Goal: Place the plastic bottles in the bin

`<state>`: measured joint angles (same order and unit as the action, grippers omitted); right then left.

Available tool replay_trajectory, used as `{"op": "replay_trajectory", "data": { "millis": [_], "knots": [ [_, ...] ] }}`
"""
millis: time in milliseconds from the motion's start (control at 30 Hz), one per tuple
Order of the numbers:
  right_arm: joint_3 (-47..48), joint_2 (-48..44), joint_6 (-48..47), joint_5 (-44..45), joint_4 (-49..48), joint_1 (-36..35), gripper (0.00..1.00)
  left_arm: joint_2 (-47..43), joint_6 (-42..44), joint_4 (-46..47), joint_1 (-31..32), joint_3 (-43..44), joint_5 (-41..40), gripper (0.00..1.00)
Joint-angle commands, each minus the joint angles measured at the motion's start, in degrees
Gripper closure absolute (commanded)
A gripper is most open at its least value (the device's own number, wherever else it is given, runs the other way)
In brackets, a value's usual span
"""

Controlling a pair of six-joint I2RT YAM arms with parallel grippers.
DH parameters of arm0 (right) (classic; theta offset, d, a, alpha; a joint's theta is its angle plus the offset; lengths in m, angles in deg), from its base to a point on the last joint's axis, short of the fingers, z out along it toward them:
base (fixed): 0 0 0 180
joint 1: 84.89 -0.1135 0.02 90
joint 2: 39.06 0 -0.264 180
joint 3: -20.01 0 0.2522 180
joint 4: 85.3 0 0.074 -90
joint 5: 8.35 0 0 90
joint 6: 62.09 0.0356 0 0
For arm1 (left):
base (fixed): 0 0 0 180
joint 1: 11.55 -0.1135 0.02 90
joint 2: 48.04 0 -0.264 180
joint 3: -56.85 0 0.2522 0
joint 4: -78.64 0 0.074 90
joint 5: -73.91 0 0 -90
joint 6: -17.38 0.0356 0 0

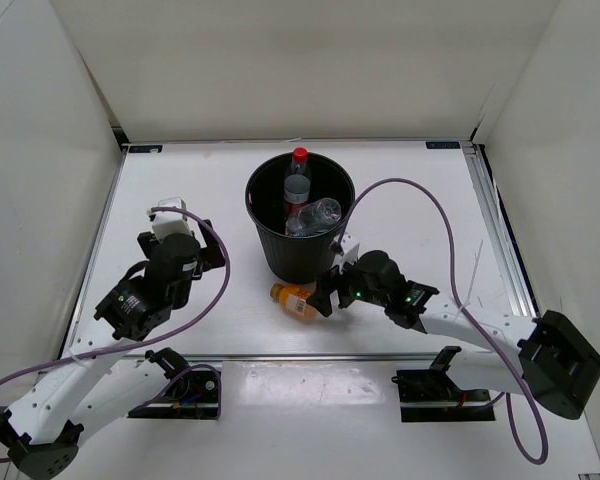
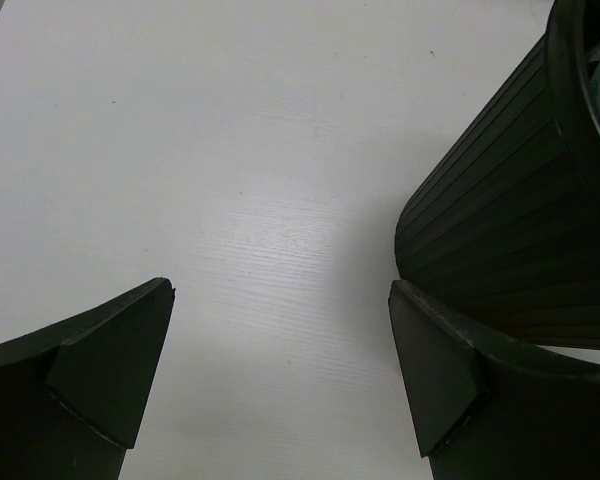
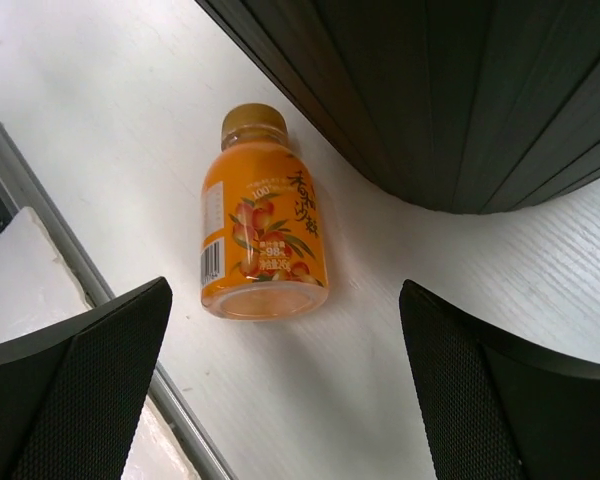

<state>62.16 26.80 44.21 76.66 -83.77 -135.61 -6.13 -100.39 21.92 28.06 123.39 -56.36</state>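
White-shelled left arm (image 1: 80, 385) and right arm (image 1: 480, 325) have black joints and looping purple cables (image 1: 435, 215). Green lights (image 1: 358, 294) dot the right one. The right hand (image 1: 327, 295) has black, mesh-textured wedge fingers (image 3: 90, 390).

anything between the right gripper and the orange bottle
Nothing visible. The right gripper is open, and the orange bottle lies on its side on bare table just ahead of it. The bin wall stands beside the bottle's cap end, not between.
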Motion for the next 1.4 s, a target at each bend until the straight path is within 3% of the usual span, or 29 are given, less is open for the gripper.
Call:
{"op": "replay_trajectory", "data": {
  "millis": [0,533,667,733,933,1100,1233,1367],
  "knots": [
    [1.7,-1.4,-1.2,-1.0,-3.5,-0.3,0.03,-0.3,-2.5,-3.1,0.2,0.4,-1.5,0.00],
    [4.2,16.8,-1.8,-6.6,-15.3,-2.0,0.02,0.3,-4.1,-12.9,0.2,2.9,-0.9,0.00],
    [4.8,17.6,-1.2,-4.8,-14.2,-2.5,0.12,-0.3,-5.3,-15.2,0.2,4.0,-1.5,0.00],
    [4.1,16.8,-0.3,-4.2,-12.7,-2.5,0.23,-0.9,-5.8,-15.8,0.2,4.0,-2.0,0.00],
    [0.4,7.8,1.9,-3.5,-3.1,-3.1,0.43,-4.8,-10.9,-16.5,0.2,1.2,-3.1,0.00],
    [0.5,-5.7,1.2,-1.4,13.6,-4.4,0.56,-8.2,-14.8,-14.4,0.2,-4.2,-3.7,0.00],
    [7.2,-18.2,1.2,-0.3,27.6,-4.9,0.64,-8.8,-15.9,-10.4,0.2,-6.9,-3.7,0.00],
    [19.8,-22.3,-0.6,3.3,39.5,-4.9,0.66,-8.8,-15.9,-7.0,0.2,-9.0,-3.7,0.00]
  ]
}}
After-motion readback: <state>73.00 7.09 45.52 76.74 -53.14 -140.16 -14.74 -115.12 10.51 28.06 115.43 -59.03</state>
